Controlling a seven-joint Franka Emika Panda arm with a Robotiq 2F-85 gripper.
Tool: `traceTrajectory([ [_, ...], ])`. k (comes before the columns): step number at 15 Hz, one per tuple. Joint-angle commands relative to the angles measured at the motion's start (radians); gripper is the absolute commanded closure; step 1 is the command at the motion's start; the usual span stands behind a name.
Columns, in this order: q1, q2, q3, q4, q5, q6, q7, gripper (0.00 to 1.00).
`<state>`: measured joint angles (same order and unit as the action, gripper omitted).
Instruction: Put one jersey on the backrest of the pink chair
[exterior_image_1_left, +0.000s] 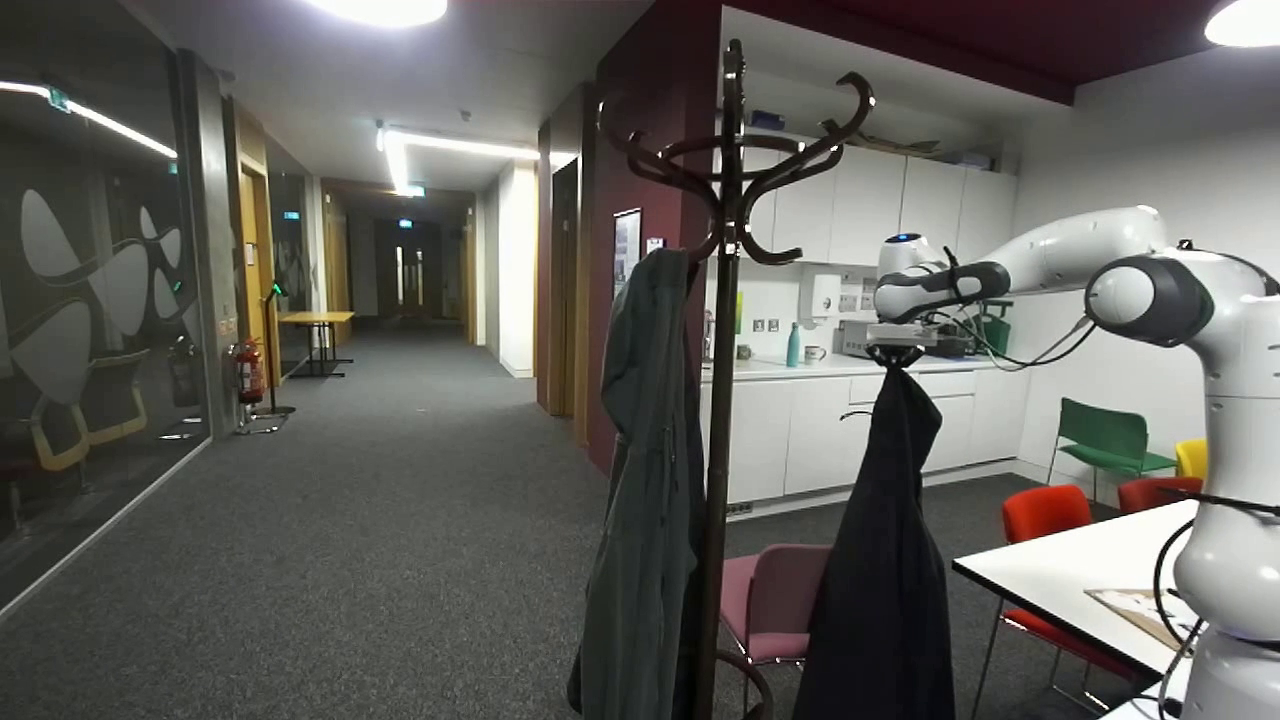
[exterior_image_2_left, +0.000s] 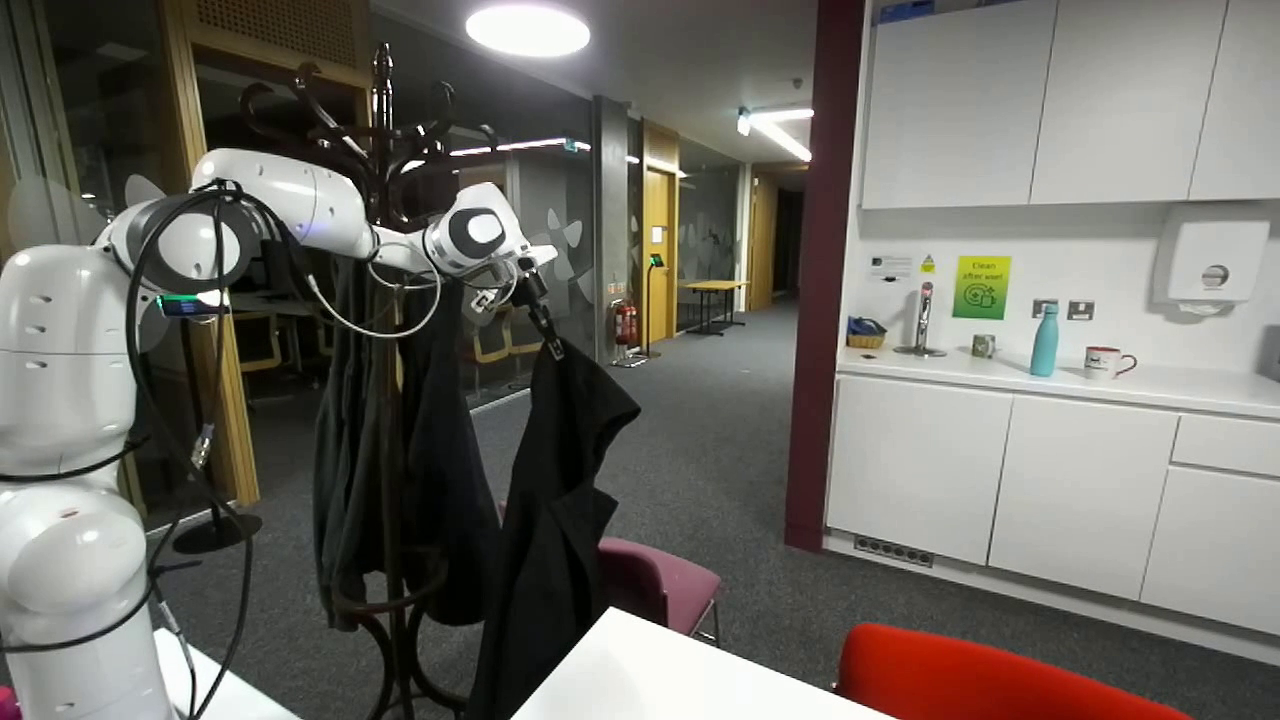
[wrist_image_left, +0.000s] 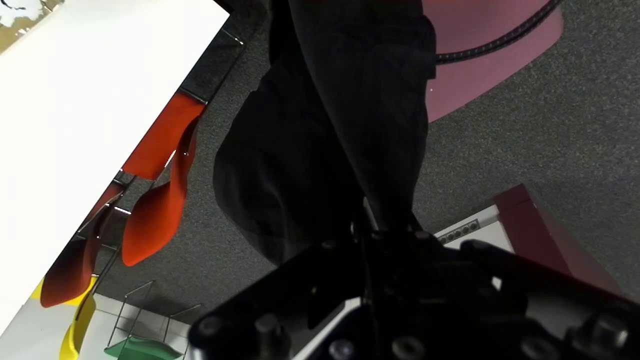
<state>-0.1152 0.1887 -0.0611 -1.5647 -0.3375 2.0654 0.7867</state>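
Jaws: narrowed onto the bunched top of the jersey (exterior_image_1_left: 885, 560), which gathers to a point right beneath them; the wrist view is too dark there for us to read finer detail.
Jersey: black, limp, hanging with its long axis near upright, just off a corner of the white worktop (exterior_image_2_left: 680, 672); we cannot make out its lower end in any view.
Pink chair (exterior_image_2_left: 660, 580): beyond that corner, its backrest (exterior_image_1_left: 790, 590) lower than the jaws and partly behind the jersey in both exterior views; in the wrist view the jersey runs between chair and corner. Whether cloth and backrest touch, we cannot tell.
Arm (exterior_image_1_left: 1070, 240): the only one we have, reaching out past the worktop's edge, so no other could be nearer.
Coat stand (exterior_image_1_left: 723, 430): bearing a greyer coat (exterior_image_1_left: 650, 420); in both exterior views the jersey shows between it and the worktop's corner.
Drape: not yet made; we judge that the coming move turns on height and side, the jersey's held top having to cross above the backrest, away from the worktop's corner, before we lower it.
Hanging length: our likely trouble, since the lower cloth may push or catch the chair unless we lift first.
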Motion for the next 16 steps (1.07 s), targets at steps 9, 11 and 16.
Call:
traceTrajectory([
  [9, 0.054, 0.121, -0.043, 0.163, 0.000, -0.016, -0.013, 1.00],
  [11, 0.072, 0.164, -0.048, 0.223, -0.015, -0.021, -0.007, 1.00],
  [16, 0.107, 0.276, -0.085, 0.363, -0.019, -0.012, 0.045, 1.00],
])
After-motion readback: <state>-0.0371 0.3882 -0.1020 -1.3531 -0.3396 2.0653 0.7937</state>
